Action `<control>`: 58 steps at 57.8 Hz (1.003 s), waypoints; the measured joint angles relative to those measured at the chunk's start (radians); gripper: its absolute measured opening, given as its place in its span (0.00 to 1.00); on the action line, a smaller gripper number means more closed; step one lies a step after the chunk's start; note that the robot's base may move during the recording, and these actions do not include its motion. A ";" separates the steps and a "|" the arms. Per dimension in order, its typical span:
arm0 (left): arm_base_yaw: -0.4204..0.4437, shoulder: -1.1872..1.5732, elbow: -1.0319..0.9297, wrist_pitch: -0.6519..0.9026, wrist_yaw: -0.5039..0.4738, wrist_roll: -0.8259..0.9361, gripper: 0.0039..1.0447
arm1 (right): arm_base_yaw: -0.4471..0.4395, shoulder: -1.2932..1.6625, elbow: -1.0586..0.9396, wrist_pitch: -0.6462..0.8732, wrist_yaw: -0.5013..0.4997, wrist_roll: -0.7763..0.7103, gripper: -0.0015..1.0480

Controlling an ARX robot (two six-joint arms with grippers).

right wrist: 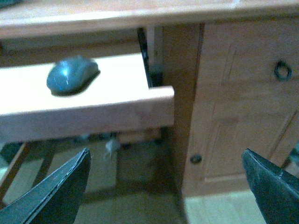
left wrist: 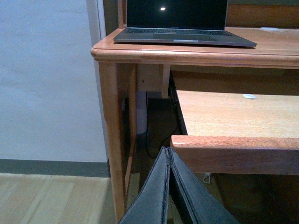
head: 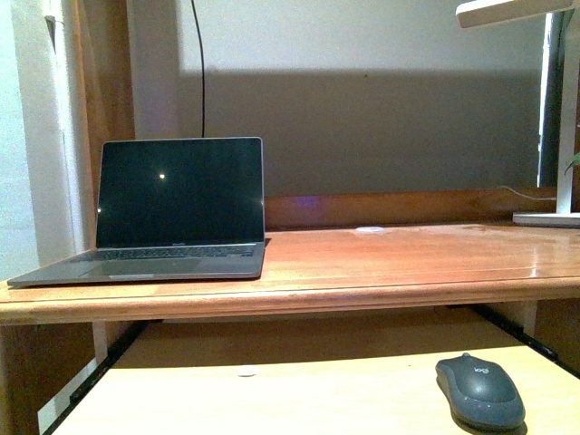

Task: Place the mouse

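The mouse (head: 480,391) lies at the lower right of the front view on the pull-out shelf (head: 272,399) under the desk (head: 381,263), touched by nothing; the open laptop (head: 177,208) stands on the desk top at the left of that frame, well apart from it. The left gripper (left wrist: 167,154) is clenched on nothing near the shelf's front edge; the right gripper (right wrist: 166,153) is spread wide and empty, clear of the mouse

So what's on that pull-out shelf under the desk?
A dark grey mouse sits near the right end of the shelf, and a small white spot lies further left; I can't tell what it is. The shelf's back runs under the desktop, so anything there is hidden.
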State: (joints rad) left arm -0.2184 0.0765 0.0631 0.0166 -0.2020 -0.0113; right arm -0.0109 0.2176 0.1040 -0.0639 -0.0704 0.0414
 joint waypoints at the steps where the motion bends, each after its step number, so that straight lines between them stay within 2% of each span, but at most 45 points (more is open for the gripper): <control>1: 0.005 -0.001 -0.001 -0.001 0.003 0.000 0.02 | 0.003 0.037 0.014 0.023 0.010 0.003 0.93; 7: 0.054 -0.016 -0.008 -0.006 0.052 0.000 0.02 | 0.035 0.188 0.094 0.135 0.051 0.016 0.93; 12: 0.161 -0.040 -0.021 -0.016 0.180 0.001 0.02 | 0.080 0.305 0.177 0.227 0.086 0.019 0.93; 15: 0.200 -0.061 -0.043 -0.016 0.184 0.001 0.02 | 0.117 0.373 0.226 0.268 0.109 0.025 0.93; 24: 0.211 -0.071 -0.054 -0.017 0.199 0.002 0.02 | 0.252 0.570 0.352 0.341 0.200 0.033 0.93; 33: 0.212 -0.071 -0.054 -0.017 0.200 0.002 0.02 | 0.406 0.790 0.466 0.367 0.296 0.018 0.93; 42: 0.212 -0.071 -0.054 -0.017 0.200 0.002 0.02 | 0.513 0.911 0.534 0.352 0.371 -0.005 0.93; 49: 0.212 -0.071 -0.054 -0.017 0.200 0.002 0.18 | 0.571 0.983 0.569 0.329 0.421 -0.013 0.93; 55: 0.212 -0.071 -0.054 -0.017 0.200 0.002 0.40 | 0.614 1.064 0.607 0.292 0.468 -0.015 0.93; 58: 0.212 -0.071 -0.054 -0.017 0.200 0.002 0.47 | 0.619 1.091 0.626 0.272 0.476 -0.008 0.93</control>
State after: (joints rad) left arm -0.0063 0.0055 0.0093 -0.0006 -0.0025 -0.0097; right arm 0.6079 1.3090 0.7296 0.2077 0.4061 0.0330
